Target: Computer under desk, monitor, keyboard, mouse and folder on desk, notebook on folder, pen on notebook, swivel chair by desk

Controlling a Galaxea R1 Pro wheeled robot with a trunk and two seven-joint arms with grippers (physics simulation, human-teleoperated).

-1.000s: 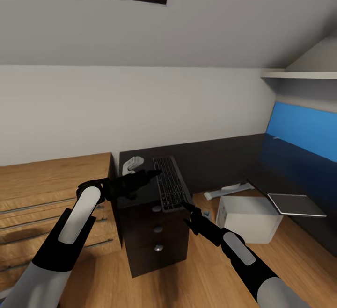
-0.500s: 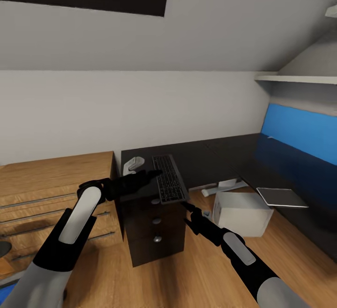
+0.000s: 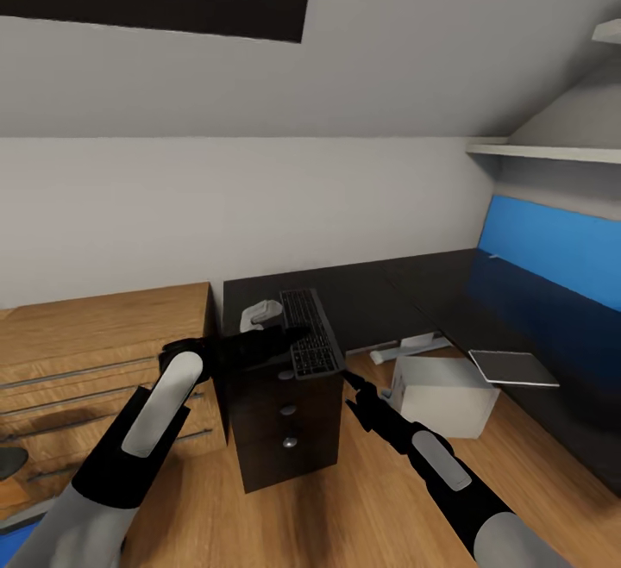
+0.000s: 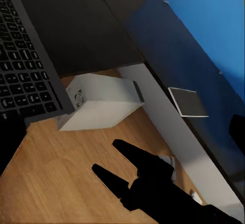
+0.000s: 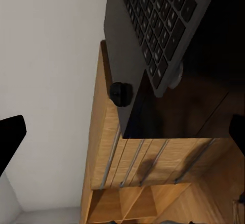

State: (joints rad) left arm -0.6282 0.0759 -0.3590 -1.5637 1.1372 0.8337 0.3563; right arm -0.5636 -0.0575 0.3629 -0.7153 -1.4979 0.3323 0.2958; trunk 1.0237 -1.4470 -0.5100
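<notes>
Now the keyboard (image 3: 309,342) lies on the black bench (image 3: 371,292) above the drawer unit (image 3: 283,413), its near end jutting past the bench edge. Just beside its far end sits a small pale object (image 3: 259,315) whose identity I cannot tell. The left fingers (image 3: 297,337) are at the keyboard's left edge; whether they are apart or together I cannot tell. The right fingers (image 3: 352,381) hang just below the keyboard's near right corner, spread apart and empty, as the left wrist view shows (image 4: 118,160). The mouse (image 5: 120,93) rests on the bench close to the keyboard's side. The computer (image 3: 440,396) stands on the wood floor (image 3: 362,499) under the bench's corner. The notebook (image 3: 513,368) lies flat on the right wing of the bench, below the blue panel (image 3: 561,249). Wood cabinets (image 3: 78,361) adjoin the bench on the left.
</notes>
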